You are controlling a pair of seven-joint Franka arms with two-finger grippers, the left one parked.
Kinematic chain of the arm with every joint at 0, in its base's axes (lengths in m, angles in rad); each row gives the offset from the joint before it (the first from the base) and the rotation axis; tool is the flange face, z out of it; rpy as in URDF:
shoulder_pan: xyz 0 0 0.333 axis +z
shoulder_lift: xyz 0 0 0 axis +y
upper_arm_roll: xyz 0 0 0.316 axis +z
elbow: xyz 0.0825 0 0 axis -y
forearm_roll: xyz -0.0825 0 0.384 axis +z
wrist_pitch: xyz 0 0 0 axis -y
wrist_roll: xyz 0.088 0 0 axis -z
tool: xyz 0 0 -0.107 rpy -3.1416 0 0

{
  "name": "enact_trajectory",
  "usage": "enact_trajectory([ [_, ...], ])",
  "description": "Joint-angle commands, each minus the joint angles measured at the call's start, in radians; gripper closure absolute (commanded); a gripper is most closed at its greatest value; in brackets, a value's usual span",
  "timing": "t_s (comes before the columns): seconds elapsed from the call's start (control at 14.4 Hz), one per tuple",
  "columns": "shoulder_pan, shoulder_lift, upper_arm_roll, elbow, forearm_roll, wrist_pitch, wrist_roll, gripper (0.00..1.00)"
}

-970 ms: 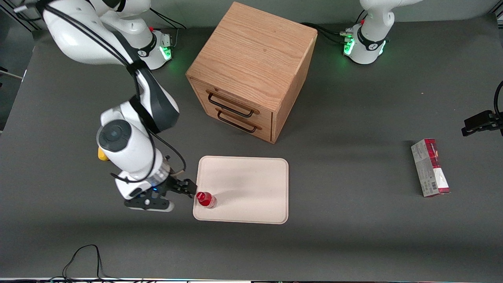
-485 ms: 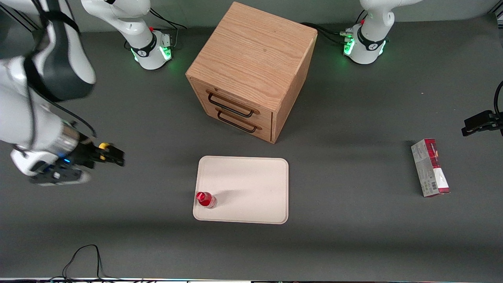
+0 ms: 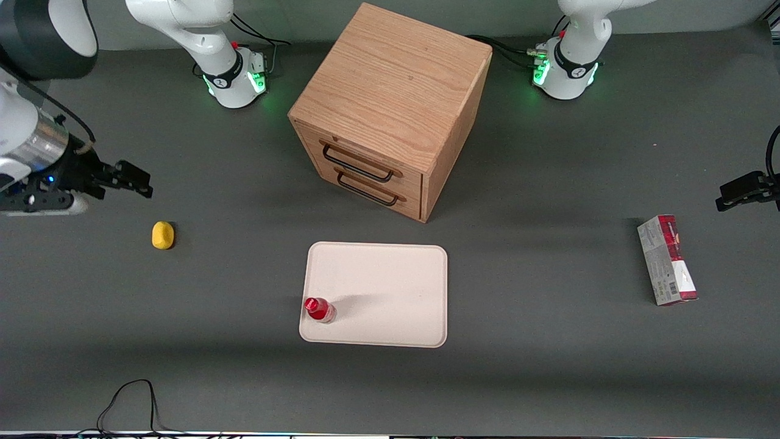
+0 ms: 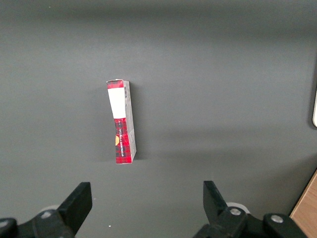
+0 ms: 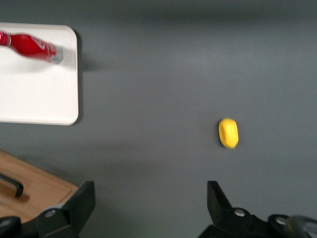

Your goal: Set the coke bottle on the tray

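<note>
Change: our tool (image 3: 131,177) has pulled well away from the tray (image 3: 390,274) toward the working arm's end of the tabletop (image 3: 548,366).
Tool: fingers apart, empty.
Coke bottle (image 3: 319,310): upright on the tray's near corner.
Meaning: we judge the placement done.

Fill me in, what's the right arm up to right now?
Nothing is held. The coke bottle stands upright on the tray, near the tray corner closest to the working arm's end of the table. The gripper is open and empty, high over the table at the working arm's end, well clear of the tray. A small yellow object lies on the table nearer the front camera than the gripper. The oak cabinet sits with its drawers shut. The placement looks done.
</note>
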Motion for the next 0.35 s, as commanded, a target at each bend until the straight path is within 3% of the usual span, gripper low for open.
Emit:
enact_trajectory([
  [0.0,0.016,-0.096,-0.019,-0.044,0.028,-0.047,-0.011,0.0],
  [0.28,0.016,-0.121,-0.019,-0.044,0.031,-0.075,-0.002,0.0],
])
